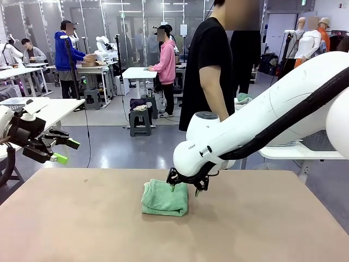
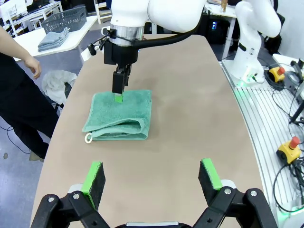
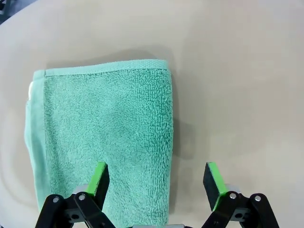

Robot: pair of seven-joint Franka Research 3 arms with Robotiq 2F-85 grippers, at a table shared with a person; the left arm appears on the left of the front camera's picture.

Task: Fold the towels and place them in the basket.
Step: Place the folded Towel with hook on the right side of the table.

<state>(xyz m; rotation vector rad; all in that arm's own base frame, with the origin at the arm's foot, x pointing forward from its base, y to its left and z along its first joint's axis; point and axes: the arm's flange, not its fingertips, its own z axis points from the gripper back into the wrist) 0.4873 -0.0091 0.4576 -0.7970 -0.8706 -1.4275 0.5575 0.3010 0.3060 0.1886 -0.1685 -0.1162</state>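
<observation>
One folded towel point(image 1: 164, 199) | left wrist view: loop point(image 2: 88, 138), basket point(image 2: 65, 19) | right gripper point(image 1: 184, 190) spread

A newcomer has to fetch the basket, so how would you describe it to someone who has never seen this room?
Look beyond the brown table to the white side table next to the standing person. The basket sits on it, beside some folded grey cloths. It is dark grey with rigid lattice sides, unlike the soft cloths.
</observation>
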